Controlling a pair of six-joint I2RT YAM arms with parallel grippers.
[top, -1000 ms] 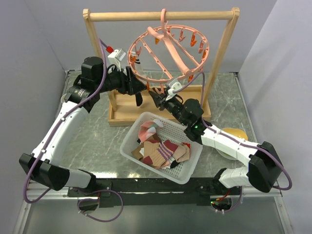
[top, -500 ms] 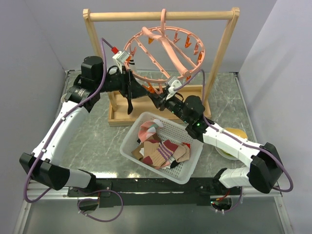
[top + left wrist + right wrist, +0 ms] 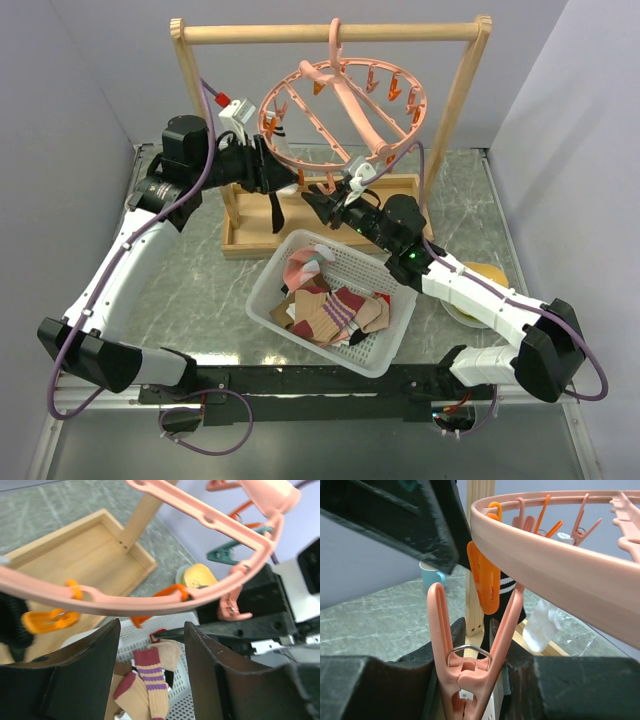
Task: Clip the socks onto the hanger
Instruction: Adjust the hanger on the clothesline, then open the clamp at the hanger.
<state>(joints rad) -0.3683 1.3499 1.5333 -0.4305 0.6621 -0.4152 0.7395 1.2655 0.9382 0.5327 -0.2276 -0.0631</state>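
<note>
Fingers of the right gripper (image 3: 474,647) around a pink clip (image 3: 439,625), its handles spread in a wide V just under the ring of the hanger (image 3: 352,108). Fingers of the left gripper (image 3: 151,645) spread wide with an orange clip of the ring between them, hovering at the ring's left side. Hangs tilted, that hanger, from a wooden rack (image 3: 250,33) along the far edge of the surface (image 3: 200,290). Just below the left gripper, a black sock (image 3: 272,212) with white stripes dangling by an orange clip (image 3: 487,582); looks clipped there, though cannot tell for sure from these views. A white sock hangs from the hanger too, rest of the socks (image 3: 325,310) heaped in a white basket (image 3: 365,262) mid-surface, toward the near edge. Seems to be the clipping step itself: mouth of the pink clip not held open, no sock at it yet. Next, probably: close the left fingers on the orange clip between them.
</note>
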